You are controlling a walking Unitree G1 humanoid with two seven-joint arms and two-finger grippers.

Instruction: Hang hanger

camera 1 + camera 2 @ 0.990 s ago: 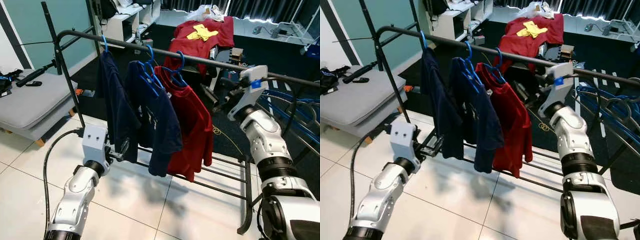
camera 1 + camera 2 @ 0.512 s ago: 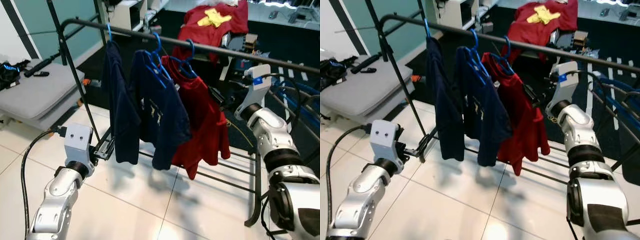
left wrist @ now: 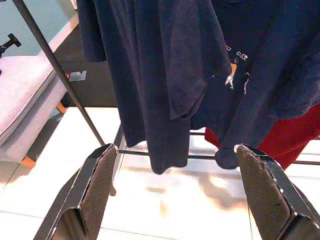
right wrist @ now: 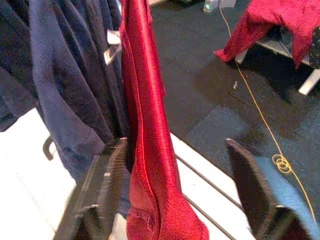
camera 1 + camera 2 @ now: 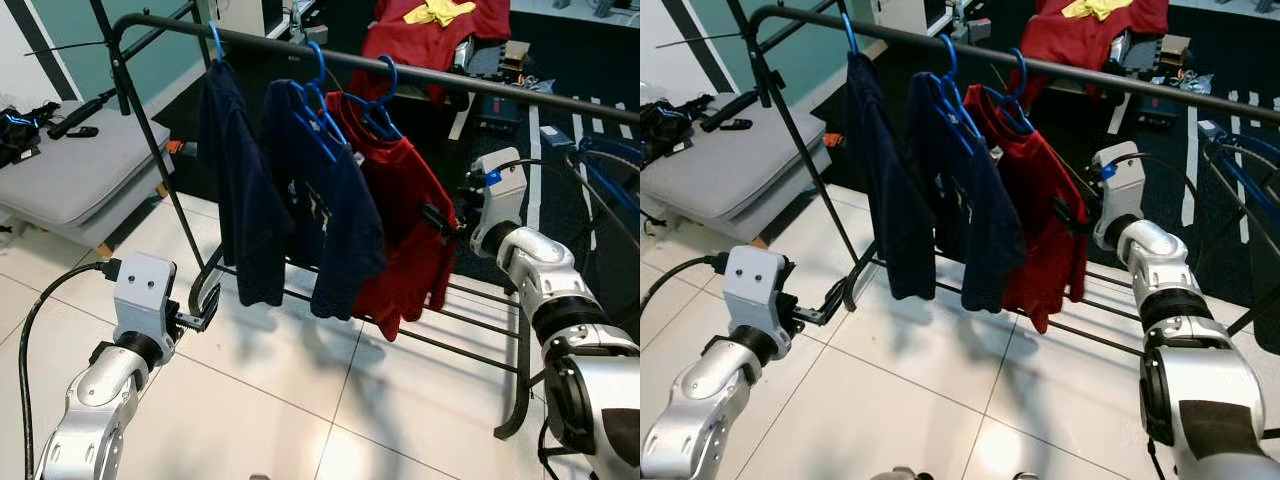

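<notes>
Here, a black garment rack (image 5: pixel 150 160) is seen standing on white floor tiles (image 5: pixel 290 400); three blue hangers are hooked on its top rail (image 5: pixel 440 80), side by side; the left hanger (image 5: pixel 214 42) carries a navy shirt (image 5: pixel 235 190); the middle hanger (image 5: pixel 318 85) carries a second navy T-shirt (image 5: pixel 335 215) with a small print on the chest; the right hanger (image 5: pixel 378 95) carries a red T-shirt (image 5: pixel 415 225), which hangs just beside the middle shirt and partly behind it.

The right arm is held forward and bent at the elbow, its wrist raised to the level of the red shirt's sleeve; the right gripper (image 4: pixel 175 190) is seen in its wrist view with its two black fingers (image 4: pixel 107 182) spread apart, the red cloth hanging between them without being pinched.

The left arm is held low and forward, near the rack's left foot; the left gripper (image 3: pixel 175 185) is likewise seen with its fingers (image 3: pixel 97 182) wide apart, nothing being held, the hem of the left navy shirt hanging beyond them.

To the far left a grey cushioned bench (image 5: pixel 60 180) is seen; further back, red garments (image 5: pixel 430 35) with a yellow cloth (image 5: pixel 438 10) on top are draped over furniture.
</notes>
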